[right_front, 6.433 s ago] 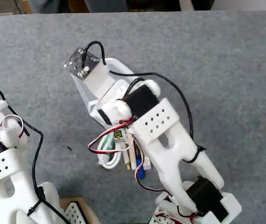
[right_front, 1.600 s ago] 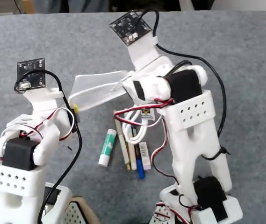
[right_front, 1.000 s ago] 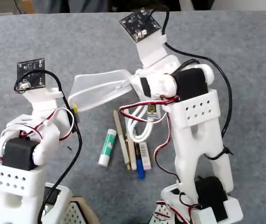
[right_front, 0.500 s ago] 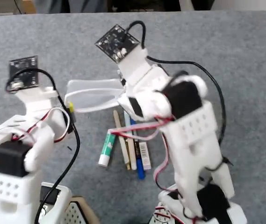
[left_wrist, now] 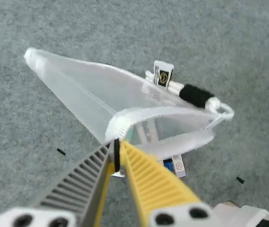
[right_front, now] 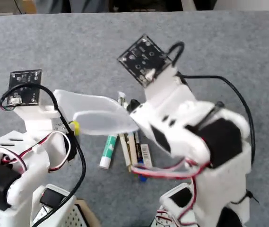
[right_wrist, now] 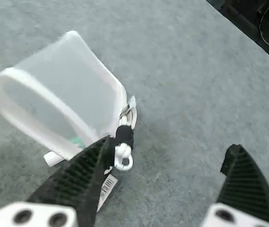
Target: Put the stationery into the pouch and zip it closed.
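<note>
One side of the pouch has been released by the open right gripper; rim pinched by left gripper; pens remain

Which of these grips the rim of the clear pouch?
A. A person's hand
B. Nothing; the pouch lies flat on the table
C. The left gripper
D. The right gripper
C: in the left wrist view the left gripper is shut on the white rim of the pouch, holding its mouth open, while the right gripper stands wide open.
</note>
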